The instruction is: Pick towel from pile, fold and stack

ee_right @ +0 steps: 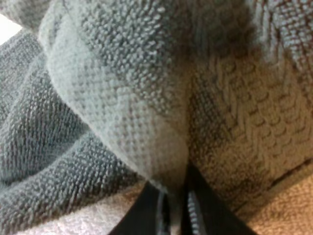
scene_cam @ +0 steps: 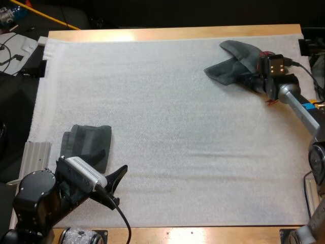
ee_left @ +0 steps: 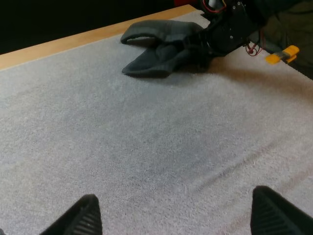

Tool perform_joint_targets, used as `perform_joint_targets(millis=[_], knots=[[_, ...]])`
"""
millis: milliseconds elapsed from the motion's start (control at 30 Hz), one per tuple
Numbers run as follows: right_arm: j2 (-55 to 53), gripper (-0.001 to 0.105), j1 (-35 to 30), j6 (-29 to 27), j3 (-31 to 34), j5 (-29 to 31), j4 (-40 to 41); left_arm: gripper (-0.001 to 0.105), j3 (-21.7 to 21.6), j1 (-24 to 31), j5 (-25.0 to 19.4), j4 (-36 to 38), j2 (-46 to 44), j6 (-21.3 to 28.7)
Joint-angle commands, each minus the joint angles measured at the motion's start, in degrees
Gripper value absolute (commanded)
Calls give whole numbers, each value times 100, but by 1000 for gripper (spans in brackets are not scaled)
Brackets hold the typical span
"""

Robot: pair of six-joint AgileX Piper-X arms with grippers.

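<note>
Right now our R arm comes in from the right edge, stretched fwd and low toward the far right of the white textured mat [scene_cam: 177, 127], forearm sloping down to a wrist tipped steeply downward. Our right gripper [ee_right: 173, 208] is pushed into the crumpled dark grey-green terry towel [scene_cam: 231, 63], which lies on the mat near its far right corner, close to the far edge of the wooden tabletop [scene_cam: 177, 33]. Its black fingers [ee_right: 146, 215] are closed almost together w/ a thin fold of that towel pinched between them; more cloth bulges over & around the tips.

Our L arm sits at the near left corner, folded back on itself, wrist angled toward the mat's middle. Our left gripper [scene_cam: 116, 185] hangs high above bare mat, fingers spread wide, nothing between them, touching no cloth. Just beside it, on the far-left side, a folded dark grey-green towel [scene_cam: 94, 145] lies flat on the mat, its near part hidden by the wrist. The two towels are well apart, at opposite corners of the mat.
</note>
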Motion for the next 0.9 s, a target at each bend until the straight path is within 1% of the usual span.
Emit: perform_joint_targets(millis=[0,67,100,267,400,600,867], knots=[[-227,0,3,-213,-55,-36,97,62,-43,-16,34,12,44,-56],[-415,0,40,-407,-47,-22,122,62,-41,-23,40,-4,13,-50],[-399,0,44,-399,-48,-25,122,62,-41,-27,41,-16,1,-46],[-1258,0,227,-1048,-64,34,404,62,-46,-24,61,-17,5,-49],[-2008,0,370,-1326,-48,17,633,62,-54,-29,61,-20,-2,-51],[-3108,0,526,-1372,-54,-152,1141,62,-66,-29,64,-7,0,-58],[-4380,0,893,-1214,-65,-615,2223,62,-58,-30,74,22,-8,-75]])
